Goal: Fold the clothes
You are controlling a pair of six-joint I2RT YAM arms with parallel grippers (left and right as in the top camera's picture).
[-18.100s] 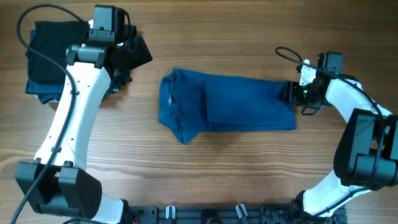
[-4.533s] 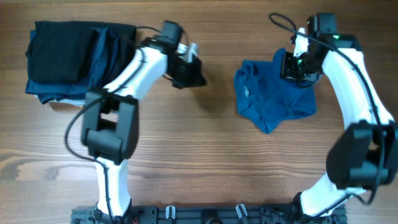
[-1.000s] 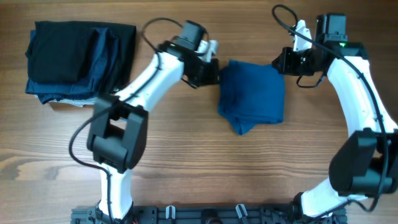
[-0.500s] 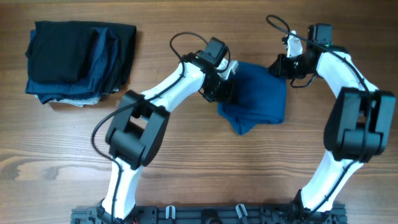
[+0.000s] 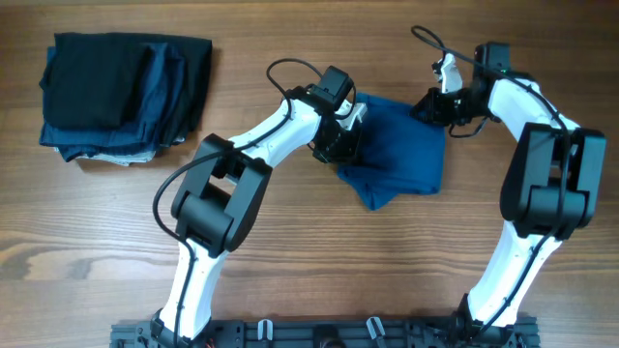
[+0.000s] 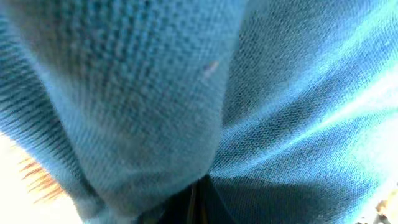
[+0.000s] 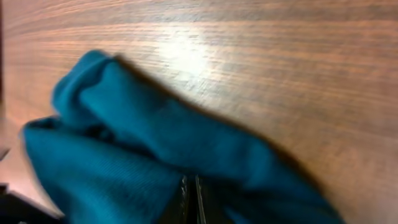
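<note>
Left fingers [image 5: 340, 145] and right fingers [image 5: 431, 106] each pinch the polo shirt [image 5: 401, 155]. Carry both edges evenly, with the layers aligned.

The left arm [image 5: 276, 130] and right arm [image 5: 532, 106] share one build: smooth white rounded shells between boxy black joint housings. The left gripper [image 5: 345, 145] and right gripper [image 5: 428, 104] are black, each with a small white part beside it, and a thin black cable [image 5: 289, 63] loops above each wrist.

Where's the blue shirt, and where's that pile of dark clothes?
blue shirt [image 5: 406, 159]: overhead view, middle of its visible fabric.
pile of dark clothes [image 5: 102, 87]: overhead view, the black garment on top.
</note>
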